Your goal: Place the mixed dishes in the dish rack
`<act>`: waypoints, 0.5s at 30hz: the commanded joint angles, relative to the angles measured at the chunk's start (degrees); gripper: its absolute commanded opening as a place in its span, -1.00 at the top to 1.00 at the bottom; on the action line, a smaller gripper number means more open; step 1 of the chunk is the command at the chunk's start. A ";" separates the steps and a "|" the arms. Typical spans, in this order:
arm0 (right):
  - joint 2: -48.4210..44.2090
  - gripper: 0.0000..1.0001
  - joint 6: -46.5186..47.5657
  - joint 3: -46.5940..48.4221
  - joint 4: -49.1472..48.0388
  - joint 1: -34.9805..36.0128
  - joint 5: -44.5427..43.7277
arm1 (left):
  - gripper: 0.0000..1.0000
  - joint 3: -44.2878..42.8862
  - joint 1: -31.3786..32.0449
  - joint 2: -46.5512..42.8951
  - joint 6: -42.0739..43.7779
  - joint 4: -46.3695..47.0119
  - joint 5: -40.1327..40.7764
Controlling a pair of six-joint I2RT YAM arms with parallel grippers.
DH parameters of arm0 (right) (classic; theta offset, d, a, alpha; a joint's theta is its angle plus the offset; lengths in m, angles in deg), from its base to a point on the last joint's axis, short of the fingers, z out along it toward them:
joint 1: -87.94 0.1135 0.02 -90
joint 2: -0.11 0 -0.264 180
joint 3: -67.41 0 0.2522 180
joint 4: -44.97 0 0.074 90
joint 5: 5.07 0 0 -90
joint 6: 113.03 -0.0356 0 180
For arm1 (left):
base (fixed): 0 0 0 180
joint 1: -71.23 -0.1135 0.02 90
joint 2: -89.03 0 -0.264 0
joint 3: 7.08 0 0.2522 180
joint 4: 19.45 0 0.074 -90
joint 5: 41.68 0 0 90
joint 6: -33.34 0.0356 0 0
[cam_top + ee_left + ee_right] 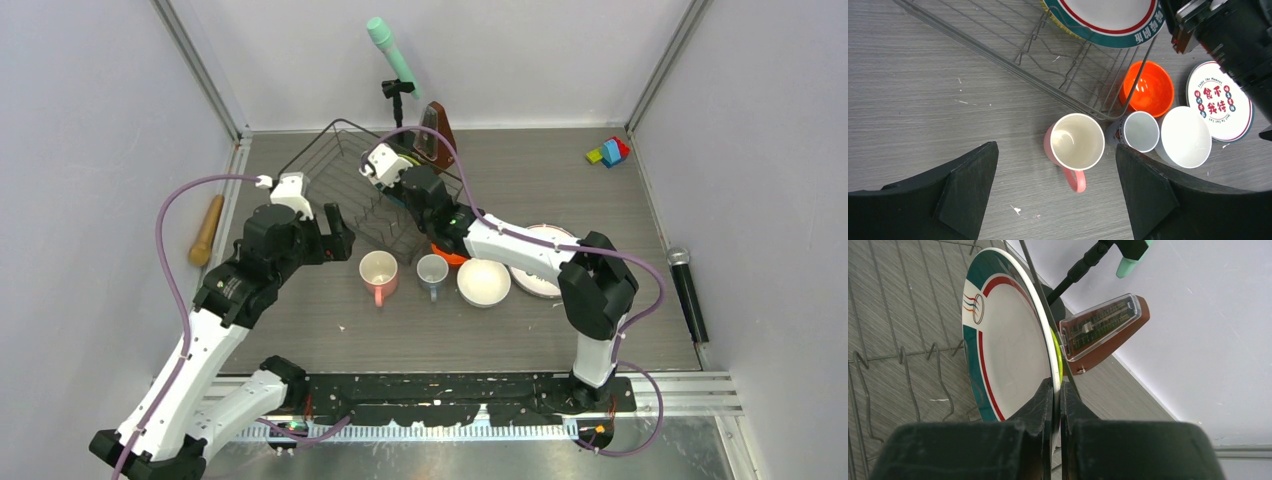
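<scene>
The dark wire dish rack [335, 185] stands at the table's back centre. My right gripper [398, 172] reaches into it, shut on the rim of a white teal-rimmed plate [1003, 350] held upright on edge, with the lime-green plate [1059, 357] right behind it. My left gripper [343, 235] is open and empty, hovering to the left of the pink mug [1078, 142]. To the mug's right stand the small grey-blue mug [1140, 131] and the white bowl [1184, 136]. The orange-red bowl [1147, 89] sits against the rack's corner. A white plate with red characters [1219, 101] lies flat at the right.
A brown metronome [1100, 330] and a teal microphone on a stand [392, 50] stand just behind the rack. A wooden rolling pin [207, 230] lies at the left wall. Coloured blocks [608, 152] and a black microphone [688, 290] lie at the right.
</scene>
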 commanded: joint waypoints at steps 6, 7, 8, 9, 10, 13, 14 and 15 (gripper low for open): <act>0.40 0.67 -3.04 -0.20 -8.64 -0.08 -2.05 | -0.82 -1.48 -0.23 0.81 0.58 2.02 -1.98; 0.61 0.49 -3.43 0.19 -8.52 -0.03 -2.38 | -0.83 -1.58 -0.22 0.93 0.58 1.85 -2.37; 0.94 0.11 -3.58 0.37 -8.44 -0.05 -2.62 | -0.84 -1.82 -0.24 0.95 0.66 1.65 -2.91; 1.05 -0.02 -4.05 0.79 -8.27 -0.07 -3.23 | -0.84 -2.04 -0.20 1.00 0.67 1.40 -3.36; 1.16 -0.14 -4.29 1.02 -8.10 -0.07 -3.48 | -0.85 -2.35 -0.21 1.08 0.67 1.14 -3.93; 0.90 -0.25 -5.39 1.41 -6.63 -0.08 -3.49 | -0.85 -3.19 -0.23 1.45 0.67 0.38 -4.50; 0.55 -0.28 -5.95 1.46 -6.31 -0.08 -3.54 | -0.86 -3.47 -0.24 1.55 0.75 0.17 -4.46; 0.33 -0.33 -6.42 1.68 -5.56 -0.08 -3.54 | -0.86 -3.55 -0.22 1.56 0.69 0.03 -4.55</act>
